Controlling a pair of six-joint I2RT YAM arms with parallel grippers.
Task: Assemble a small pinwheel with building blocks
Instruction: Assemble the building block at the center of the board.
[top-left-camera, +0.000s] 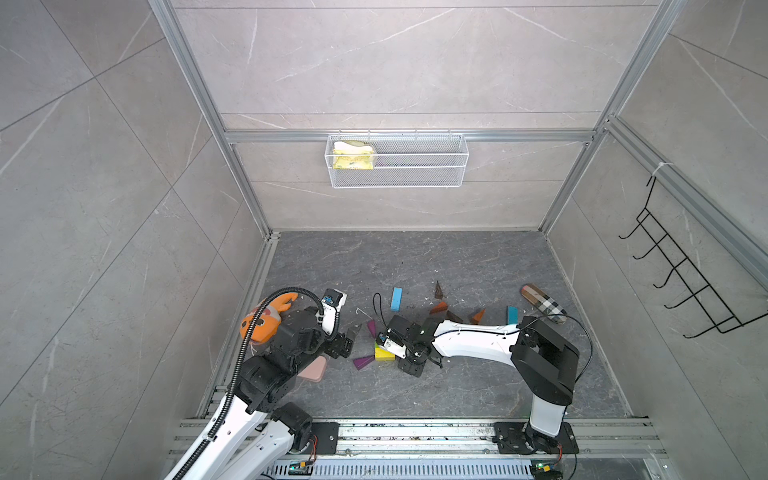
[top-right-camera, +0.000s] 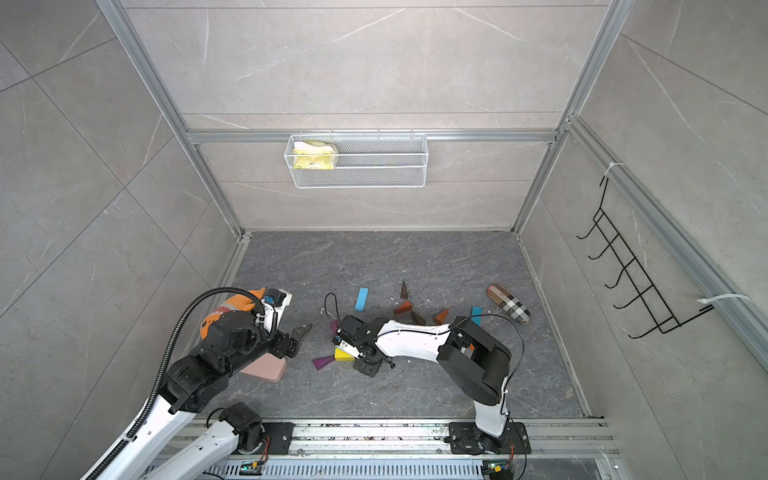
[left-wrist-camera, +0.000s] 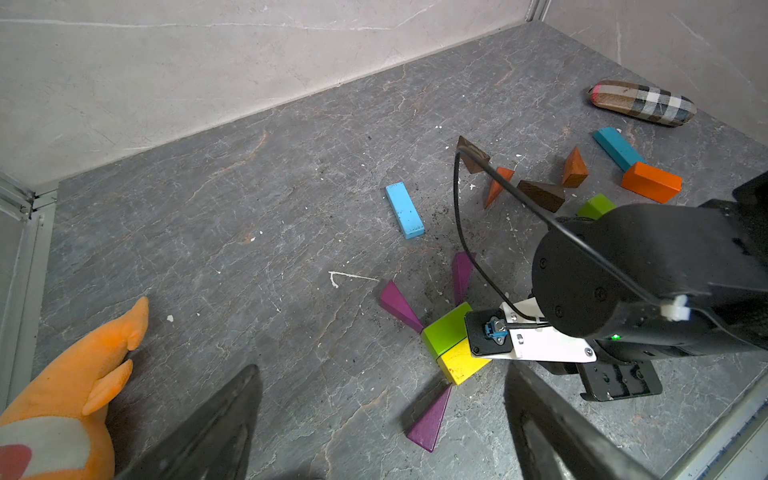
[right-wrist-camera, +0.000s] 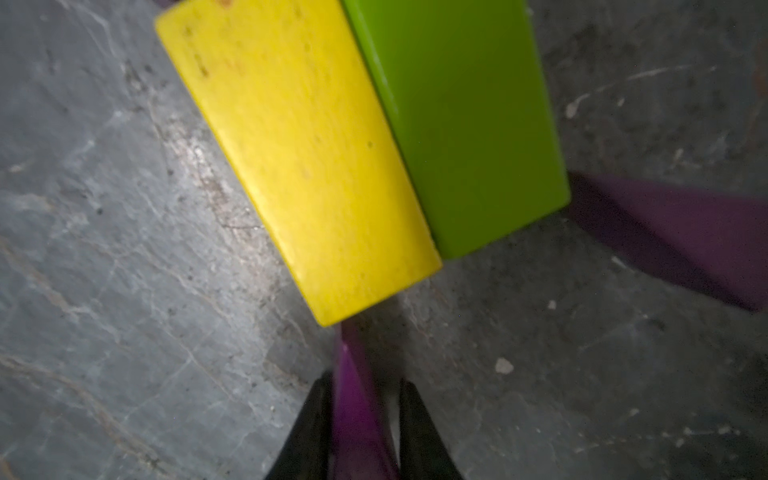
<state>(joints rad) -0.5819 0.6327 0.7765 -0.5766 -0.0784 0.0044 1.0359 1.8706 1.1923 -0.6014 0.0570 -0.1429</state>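
A yellow brick (left-wrist-camera: 461, 363) and a green brick (left-wrist-camera: 446, 328) lie side by side on the floor, also seen close up as yellow brick (right-wrist-camera: 299, 158) and green brick (right-wrist-camera: 461, 124). Purple wedges (left-wrist-camera: 397, 305) (left-wrist-camera: 461, 274) (left-wrist-camera: 430, 415) point out from their corners. My right gripper (right-wrist-camera: 368, 409) is shut on another purple wedge (right-wrist-camera: 353, 395), whose tip meets the yellow brick's corner. My left gripper (left-wrist-camera: 380, 370) hangs open over bare floor to the left of the cluster, in both top views (top-left-camera: 349, 343) (top-right-camera: 297, 340).
Loose blocks lie behind the right arm: a light blue bar (top-left-camera: 396, 299), a teal bar (left-wrist-camera: 617, 147), an orange brick (left-wrist-camera: 650, 182), a second green brick (left-wrist-camera: 596, 205), brown and orange wedges (left-wrist-camera: 540, 194). The plush fish (top-left-camera: 266, 320) is far left, the plaid pouch (top-left-camera: 544, 303) back right.
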